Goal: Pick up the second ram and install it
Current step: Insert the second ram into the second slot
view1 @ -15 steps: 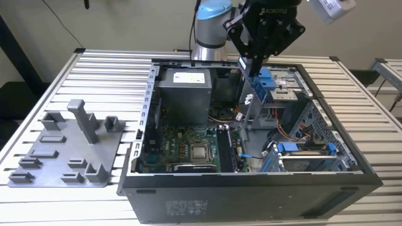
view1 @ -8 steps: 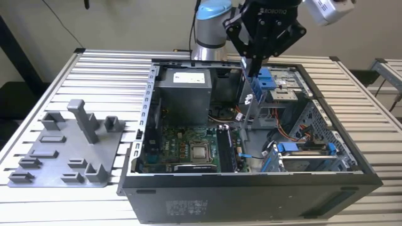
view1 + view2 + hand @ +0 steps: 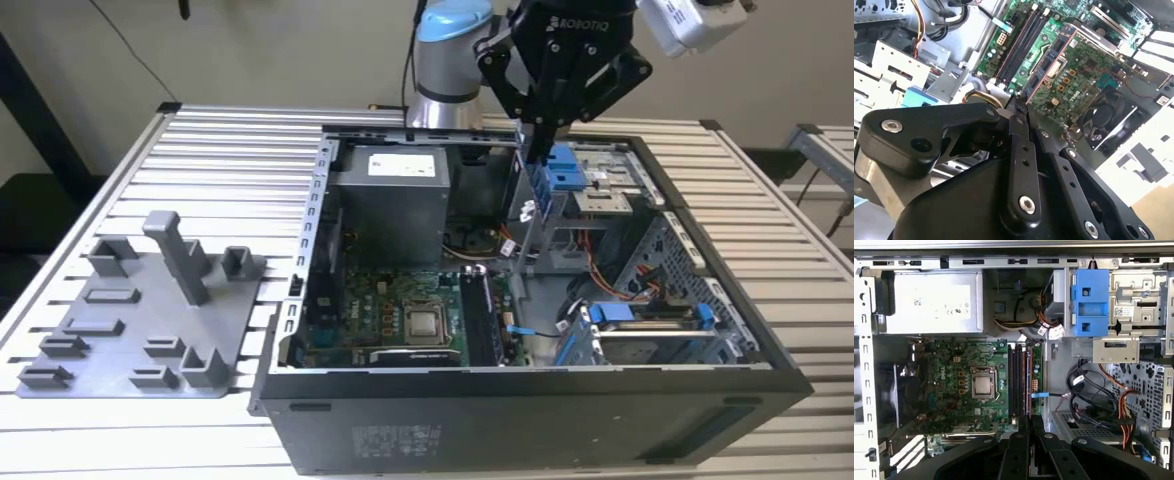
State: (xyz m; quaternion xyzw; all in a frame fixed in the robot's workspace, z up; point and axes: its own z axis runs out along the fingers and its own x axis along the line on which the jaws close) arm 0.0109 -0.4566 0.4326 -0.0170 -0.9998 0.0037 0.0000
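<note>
The gripper (image 3: 545, 138) hangs, fingers closed, over the computer case (image 3: 534, 410) in the exterior view, over the green board (image 3: 1079, 65) in the second wrist view, near the memory slots (image 3: 1018, 380) in the first wrist view; whether it pinches the memory stick is unclear.

In the first wrist view, you have the second ram (image 3: 1028, 382) pinched in the gripper (image 3: 1029, 424), held clear of the board and not seated. It faces you edge-on, so you see 1 thin, straight, pinkish-purple line running out from the closed fingertips, parallel to the memory slots (image 3: 1016, 380) and just beside them. In the second wrist view, the second ram (image 3: 1049, 64) is a wide strip leaving the fingertips. Its chips are visible at that angle. In the exterior view, the gripper (image 3: 547, 140) holding it hangs toward 12 o'clock from those slots.
</note>
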